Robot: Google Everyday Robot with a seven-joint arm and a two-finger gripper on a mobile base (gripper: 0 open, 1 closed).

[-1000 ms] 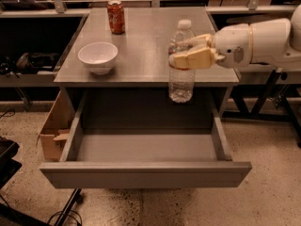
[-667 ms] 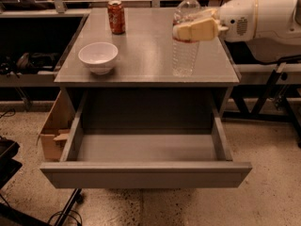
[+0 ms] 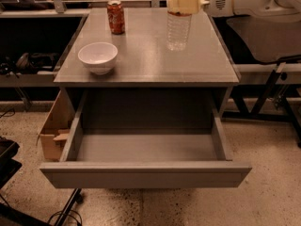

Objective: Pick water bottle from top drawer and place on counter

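Observation:
The water bottle is clear plastic and hangs upright over the far right part of the grey counter. Its cap and neck are cut off by the top edge of the view. My gripper comes in from the right on a white arm and is shut on the bottle's upper part with its tan fingers. I cannot tell if the bottle's base touches the counter. The top drawer is pulled fully open below the counter, and its grey floor is bare.
A red soda can stands at the counter's far left. A white bowl sits at the left front of the counter. A cardboard box leans by the drawer's left side. Metal frames stand to the right and left.
My gripper has lifted the bottle up from over the drawer and carried it back over the counter's far right part. The bowl, can and drawer have not moved.

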